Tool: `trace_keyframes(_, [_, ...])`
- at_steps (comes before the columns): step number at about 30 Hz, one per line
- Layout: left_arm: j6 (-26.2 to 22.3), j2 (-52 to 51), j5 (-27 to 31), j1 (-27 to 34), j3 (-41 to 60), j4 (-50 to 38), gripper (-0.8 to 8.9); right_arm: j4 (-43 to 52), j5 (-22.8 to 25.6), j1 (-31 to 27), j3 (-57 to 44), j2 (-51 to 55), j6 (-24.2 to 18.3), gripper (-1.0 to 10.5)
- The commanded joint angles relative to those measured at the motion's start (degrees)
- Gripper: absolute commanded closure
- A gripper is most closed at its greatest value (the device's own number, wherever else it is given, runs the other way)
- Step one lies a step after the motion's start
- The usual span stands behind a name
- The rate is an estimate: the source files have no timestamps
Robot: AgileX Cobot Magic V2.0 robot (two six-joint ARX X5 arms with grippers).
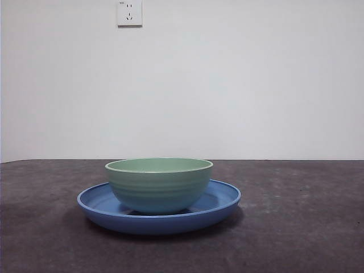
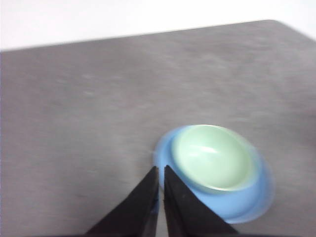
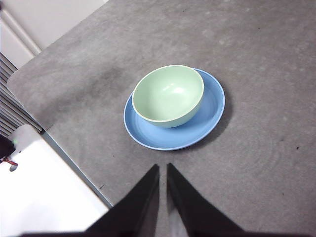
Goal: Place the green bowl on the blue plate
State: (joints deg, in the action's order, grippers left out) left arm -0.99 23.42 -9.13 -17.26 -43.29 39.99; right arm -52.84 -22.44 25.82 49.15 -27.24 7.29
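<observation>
You've got the green bowl (image 1: 158, 185) upright on the blue plate (image 1: 222, 202), centre frame. Left claw (image 2: 161, 170) & right claw (image 3: 163, 168): both clenched, empty, above the bench (image 1: 296, 227).

Green bowl (image 1: 158, 185): glossy, plastic-looking; smooth inside with a soft highlight, faint horizontal ridges on outer wall. Blue plate (image 1: 218, 199) beneath the bowl: smooth, glossy, same plastic look. Table (image 1: 301, 222) around the plate: dark grey, matt, mottled, slightly rough, stone-like or felt-like. Wall (image 1: 239, 79) behind the plate: white, matt, smooth. Wall socket (image 1: 129, 12): white, smooth plastic.
</observation>
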Motion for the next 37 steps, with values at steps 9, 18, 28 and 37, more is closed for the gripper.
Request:
trace_keyframes(9, [-0.9,-14.3,1.8,14.3,31.0,-27.7,7.95,0.7,0.0,0.3,0.3,-0.3,0.2,9.2])
trace_keyframes(18, [3.0,-21.4,9.8,15.3,39.0,-27.8,7.95,0.7,0.0,0.3,0.3,-0.3,0.2,9.2])
trace_keyframes(28, [3.0,-23.2,9.8,15.3,42.2,-28.0,7.95,0.7,0.0,0.3,0.3,-0.3,0.2,9.2])
trace_keyframes(37, [1.8,-23.2,9.8,15.4,42.6,-28.9,7.95,0.7,0.0,0.3,0.3,-0.3,0.2,9.2])
